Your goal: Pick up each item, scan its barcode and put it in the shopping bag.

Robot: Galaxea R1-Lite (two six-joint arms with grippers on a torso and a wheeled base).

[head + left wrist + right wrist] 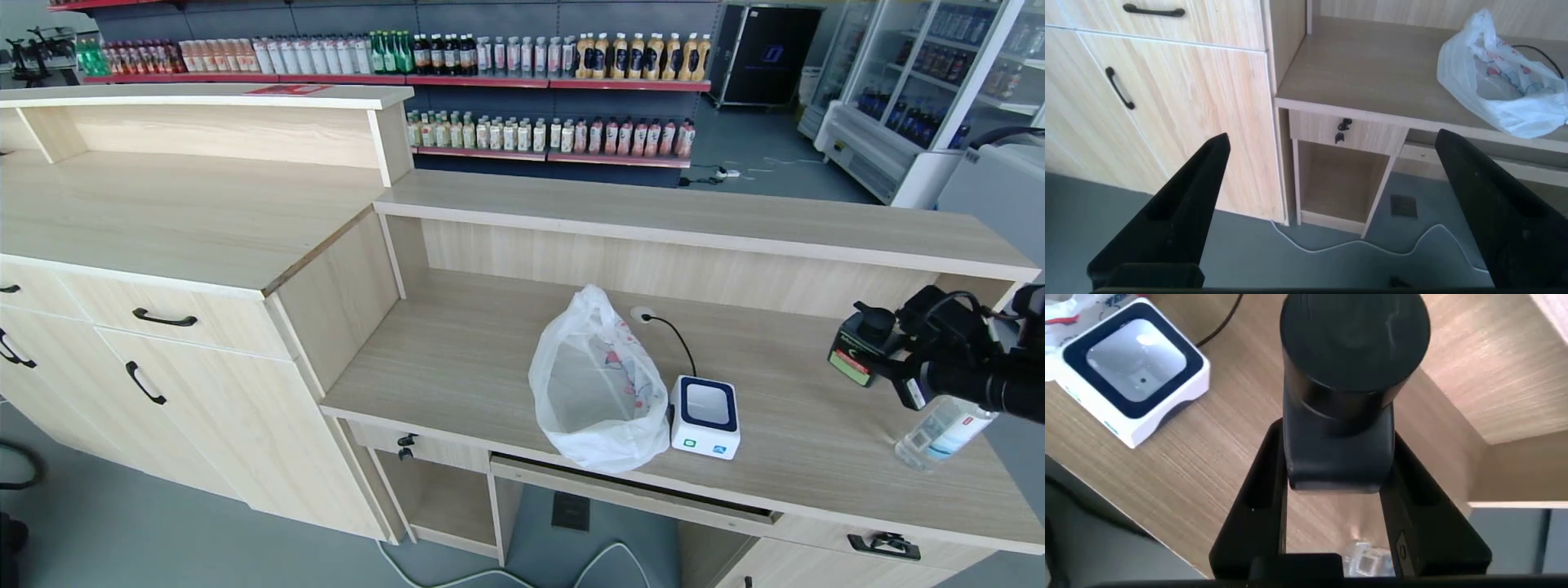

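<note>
My right gripper point(880, 353) hangs above the right end of the counter, shut on a black container point(856, 349) with a black cap and a green and red label. In the right wrist view the container point(1343, 384) sits between the two fingers point(1259, 486). A clear water bottle point(943, 431) lies on the counter under that arm. The white scanner point(706, 415) point(1131, 367) sits near the front edge, with the open white shopping bag point(596, 392) point(1498, 77) just left of it. My left gripper point(1333, 143) is open, at about counter height in front of the cabinets.
The wooden counter point(457, 351) has a raised back ledge and a taller cabinet block point(188, 212) on its left. A black cable point(678, 339) runs from the scanner to a hole in the counter. Drink shelves and fridges stand behind.
</note>
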